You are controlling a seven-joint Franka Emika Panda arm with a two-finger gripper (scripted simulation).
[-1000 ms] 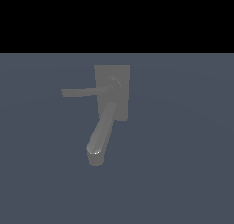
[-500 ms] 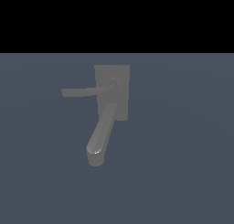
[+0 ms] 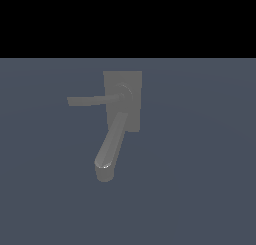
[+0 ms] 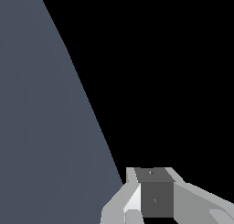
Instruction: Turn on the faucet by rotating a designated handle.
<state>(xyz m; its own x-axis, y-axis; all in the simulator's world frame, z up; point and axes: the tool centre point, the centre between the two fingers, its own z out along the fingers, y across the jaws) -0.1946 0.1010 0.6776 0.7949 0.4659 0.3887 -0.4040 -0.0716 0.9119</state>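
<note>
In the exterior view the handle (image 3: 92,100) is seen reaching toward that view's left from a round hub (image 3: 122,93) on the faucet (image 3: 123,101), whose thick spout (image 3: 110,148) slants down over the blue-grey surface (image 3: 200,179). No arm is shown there. Only the wrist view shows the pincer (image 4: 151,198), cropped; its spread cannot be told

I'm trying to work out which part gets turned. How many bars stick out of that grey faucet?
2. The thin flat handle points toward the exterior view's left from the round hub. The thick spout runs down toward the camera. Nothing else shows, though the base plate could hide something.
</note>
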